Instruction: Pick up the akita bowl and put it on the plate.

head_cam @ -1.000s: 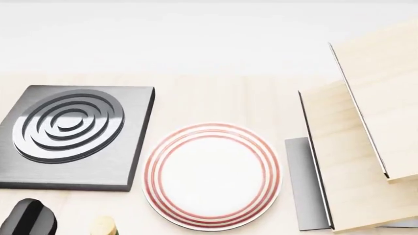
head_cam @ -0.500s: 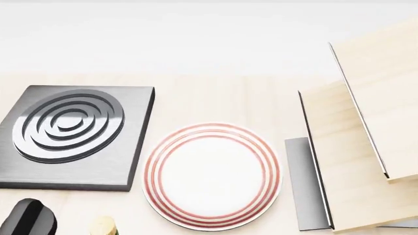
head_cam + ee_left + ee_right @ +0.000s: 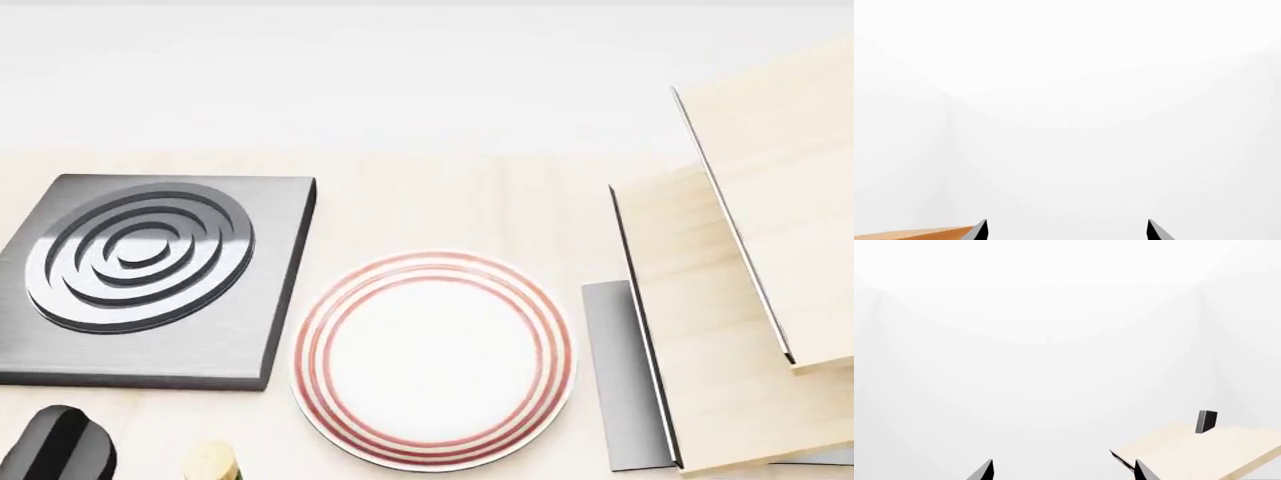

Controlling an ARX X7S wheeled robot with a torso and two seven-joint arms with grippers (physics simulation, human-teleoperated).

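One round, flat white plate (image 3: 434,360) ringed with thin red circles lies on the pale wooden tabletop (image 3: 441,205) just right of one square grey burner (image 3: 144,280), while the left gripper (image 3: 1066,231) and right gripper (image 3: 1062,471), fingertips spread apart, face blank white.

1. One plate (image 3: 434,360), white with thin red rings near its rim; three rings can be counted.
2. One square grey stove burner (image 3: 150,278) with concentric grooves.
3. Two pale wooden panels (image 3: 747,290), tilted, one overlapping the other.
4. One flat grey sheet (image 3: 617,375) under the panels.
5. One black rounded object (image 3: 56,448), cut off by the head view's lower edge.
6. One small cream object (image 3: 210,462), likewise cut off.
7. Two dark fingertips (image 3: 978,231) in the left wrist view, and two fingertips (image 3: 983,471) in the right wrist view.
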